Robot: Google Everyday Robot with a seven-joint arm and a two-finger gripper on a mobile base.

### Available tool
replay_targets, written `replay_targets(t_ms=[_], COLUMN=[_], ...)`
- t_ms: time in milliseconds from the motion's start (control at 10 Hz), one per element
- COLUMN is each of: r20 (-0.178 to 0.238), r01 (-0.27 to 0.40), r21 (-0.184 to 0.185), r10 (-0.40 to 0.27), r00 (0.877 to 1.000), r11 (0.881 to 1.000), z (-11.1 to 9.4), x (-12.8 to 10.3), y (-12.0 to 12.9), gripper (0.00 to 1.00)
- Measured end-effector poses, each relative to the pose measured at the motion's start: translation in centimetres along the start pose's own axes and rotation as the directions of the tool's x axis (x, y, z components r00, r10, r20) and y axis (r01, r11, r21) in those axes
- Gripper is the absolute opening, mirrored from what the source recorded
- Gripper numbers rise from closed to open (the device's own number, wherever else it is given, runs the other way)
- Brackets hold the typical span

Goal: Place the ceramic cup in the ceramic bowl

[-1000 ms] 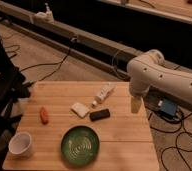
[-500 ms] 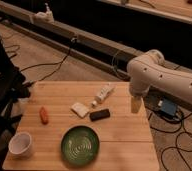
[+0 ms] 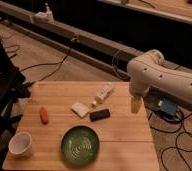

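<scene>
Reaching the ceramic cup [image 3: 21, 145] should mean carrying the gripper [image 3: 135, 105] across above the black block [image 3: 99, 114] and white packet [image 3: 80, 109]; it hangs over the right edge of the wooden table [image 3: 131, 142], well apart from the cup, and whether it is released or clenched cannot be told. The cup stands upright at the near left corner, mouth up and long axis vertical, so a descent onto its rim suits. The ceramic bowl [image 3: 80, 145] sits near it, to the right.

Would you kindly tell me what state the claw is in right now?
Claw: state cannot be told; it hangs above the right side of the light wooden table, far from the small white ceramic cup.
</scene>
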Motion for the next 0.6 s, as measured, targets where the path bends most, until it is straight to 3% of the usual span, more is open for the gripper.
replay_targets(t_ms=[200, 300, 400, 600], r20=[0.041, 0.099, 0.184, 0.282], r01=[-0.003, -0.018, -0.015, 0.035], r21=[-0.009, -0.033, -0.071, -0.117], r10=[0.003, 0.022, 0.028, -0.001], r00=[0.999, 0.995, 0.983, 0.960], r11=[1.000, 0.999, 0.997, 0.993], z=[0.0, 0.0, -0.2, -0.7], x=[-0.8, -2.5, -5.8, -10.7], y=[-0.4, -0.9, -0.9, -0.5], gripper=[0.80, 0.80, 0.80, 0.80])
